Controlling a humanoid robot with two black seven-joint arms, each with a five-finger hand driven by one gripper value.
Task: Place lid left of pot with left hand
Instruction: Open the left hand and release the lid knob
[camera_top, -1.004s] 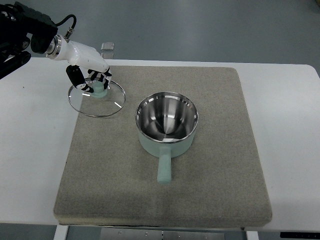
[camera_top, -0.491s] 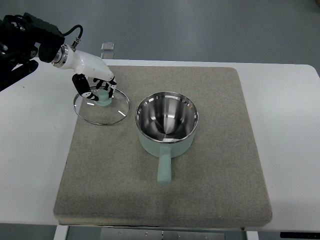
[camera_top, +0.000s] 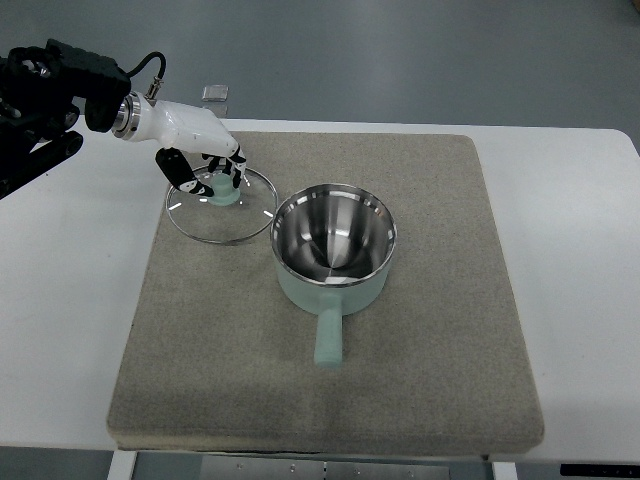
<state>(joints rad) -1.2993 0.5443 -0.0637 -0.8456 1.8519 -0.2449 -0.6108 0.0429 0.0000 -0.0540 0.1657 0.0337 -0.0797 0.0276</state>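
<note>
- Round glass lid with steel rim and mint-green knob (camera_top: 221, 205) is pinched at its knob by the left hand (camera_top: 208, 168), white shell and dark fingers curled around that knob from above.
- Glass and steel, so I'd judge it stiff, smooth, fairly light but breakable; the knob is the only sound hold, since the rim is thin and slippery.
- Whether it rests on the mat or hangs just clear, I cannot tell.
- Directly under the hand lies the grey-beige felt mat (camera_top: 420, 390), with the lid over its far left part.
- Just to the hand's right stands the mint-green pot with shiny steel inside (camera_top: 333, 240), open and empty, straight handle pointing toward the robot; lid rim almost touches pot rim.
- Beyond the mat, white table (camera_top: 70, 300).
- Right arm is out of view.
</note>
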